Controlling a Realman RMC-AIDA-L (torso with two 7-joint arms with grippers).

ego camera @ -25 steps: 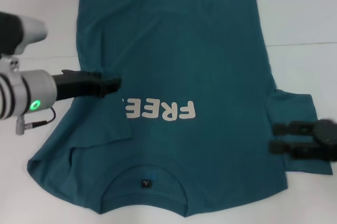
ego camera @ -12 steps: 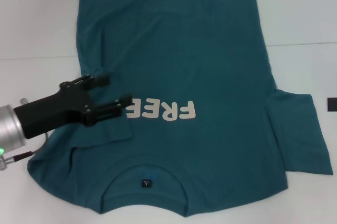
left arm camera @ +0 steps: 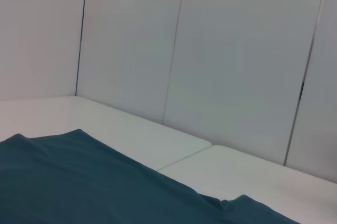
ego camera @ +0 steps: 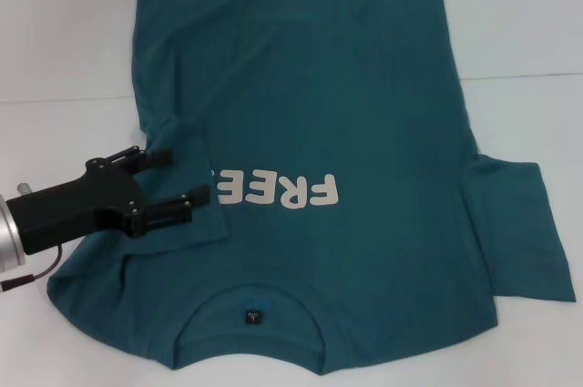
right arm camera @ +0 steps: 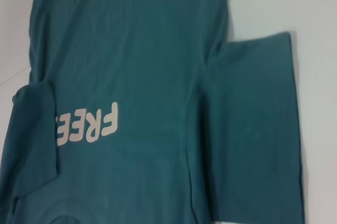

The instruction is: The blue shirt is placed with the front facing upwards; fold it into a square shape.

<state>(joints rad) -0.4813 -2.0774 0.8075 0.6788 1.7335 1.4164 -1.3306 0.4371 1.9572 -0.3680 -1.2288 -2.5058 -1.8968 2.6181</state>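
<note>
We see even, bright overhead light, faint soft shadows under the black left claw; wrist views look slightly blurred.

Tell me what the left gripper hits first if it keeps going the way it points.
The left gripper, open above the folded-in sleeve, points across the blue shirt. Going on, it would likely pass over the white "FREE" lettering and meet the far side of the table or the wall first, though its exact height above the cloth is unclear.
</note>
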